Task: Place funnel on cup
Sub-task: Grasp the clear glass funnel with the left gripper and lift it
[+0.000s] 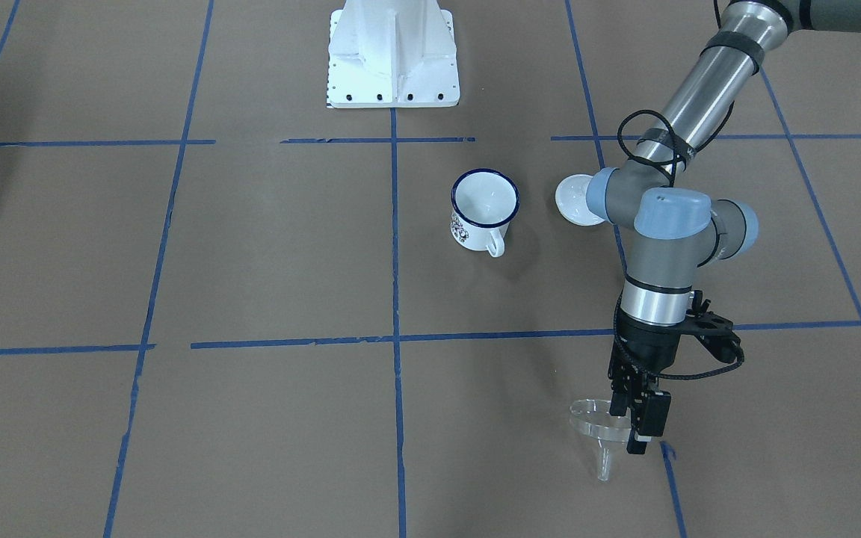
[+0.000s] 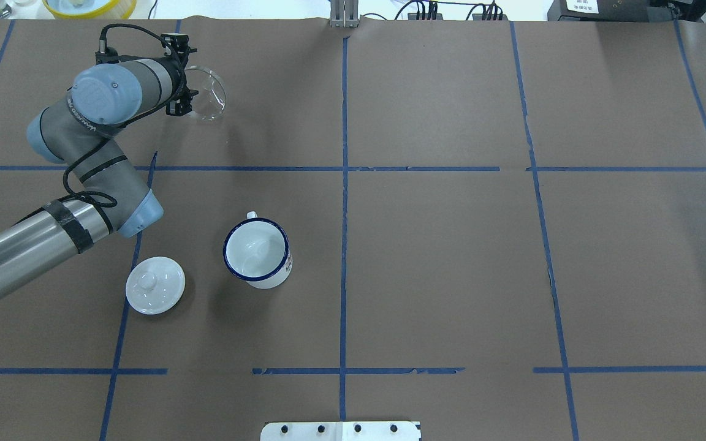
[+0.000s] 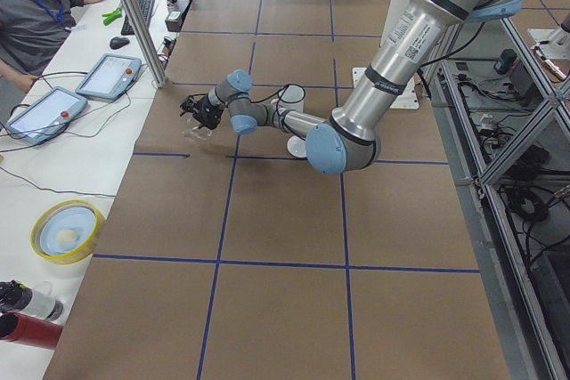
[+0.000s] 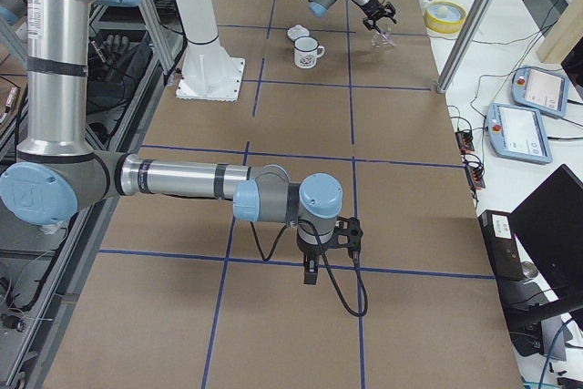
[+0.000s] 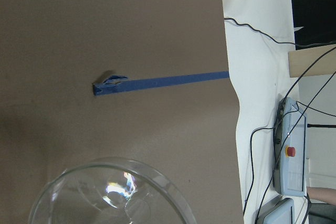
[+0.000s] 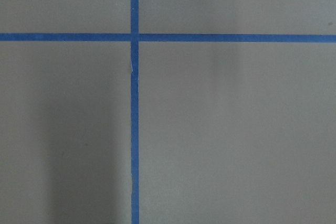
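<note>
The left pincer is closing on the funnel by its rim, spout-down near the counter's far side, well apart from the cup. The right pincer is open. Best to keep the funnel level, centre its spout over the cup's mouth, skirt the lid, and lower gently.

The worktop is covered in brown paper marked off by blue tape lines, and beside it a white bench is set with a yellow bowl.
</note>
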### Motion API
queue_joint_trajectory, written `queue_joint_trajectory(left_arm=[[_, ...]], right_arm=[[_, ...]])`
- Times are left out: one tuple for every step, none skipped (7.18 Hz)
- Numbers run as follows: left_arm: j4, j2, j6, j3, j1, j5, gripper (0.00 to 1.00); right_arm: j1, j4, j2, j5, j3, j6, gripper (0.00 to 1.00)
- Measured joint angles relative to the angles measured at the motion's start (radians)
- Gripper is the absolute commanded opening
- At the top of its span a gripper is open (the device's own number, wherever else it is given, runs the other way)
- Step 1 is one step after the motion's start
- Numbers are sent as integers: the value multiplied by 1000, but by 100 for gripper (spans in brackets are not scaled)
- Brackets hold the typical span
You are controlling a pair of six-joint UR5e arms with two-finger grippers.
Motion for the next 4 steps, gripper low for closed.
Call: queue_joint_trajectory(left_arm=[[-12,-2,2,1,0,-1,0],[-31,-2,7,1,-1,-3,0],[-42,-3,17,-2,-1,-4,0],[-47,-3,26,-5,-1,-4,0]], right_arm=[[0,0,0,0,0,0,100],[0,0,0,0,0,0,100],[0,0,0,0,0,0,100],[0,0,0,0,0,0,100]])
